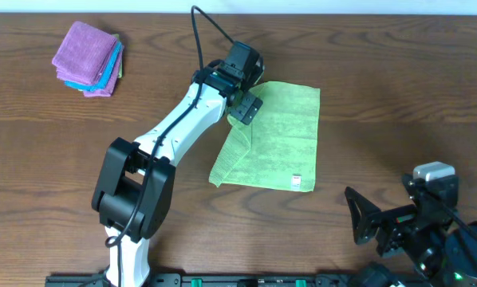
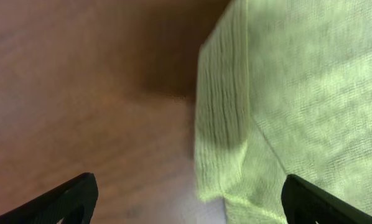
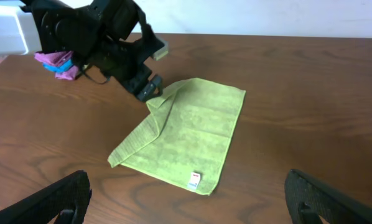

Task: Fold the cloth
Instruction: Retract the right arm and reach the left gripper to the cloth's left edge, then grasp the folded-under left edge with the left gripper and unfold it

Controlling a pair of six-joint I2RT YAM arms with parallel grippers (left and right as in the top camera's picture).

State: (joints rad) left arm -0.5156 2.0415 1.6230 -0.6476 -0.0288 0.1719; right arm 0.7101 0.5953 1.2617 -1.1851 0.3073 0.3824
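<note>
cloth [image 1: 282, 135] of light green microfibre lies flat on the brown wooden table [image 1: 398, 80], a little right of the middle, its long sides running away from the robot. a narrow strip along its left edge is turned over onto the rest, making a doubled band that runs from the far-left corner down to the near-left corner. a small white tag [image 1: 297, 182] sits just inside the near edge, close to the near-right corner. the left gripper [image 1: 245, 108] hangs over the far-left corner of the cloth, at the top end of the doubled band; in the left wrist view its two dark fingers [image 2: 74, 196] stand wide apart with nothing held between them, and below them are the layered edge of the cloth [image 2: 310, 93] and bare wood. from these views i cannot tell whether the fingers touch the fabric. the right gripper [image 1: 364, 225] is well apart from the cloth, near the robot's side at the right, its jaws also spread and empty, looking across the table toward the cloth [image 3: 192, 130]. a stack of folded cloths [image 1: 87, 60], purple on top with blue beneath, rests at the far-left corner of the table.
</note>
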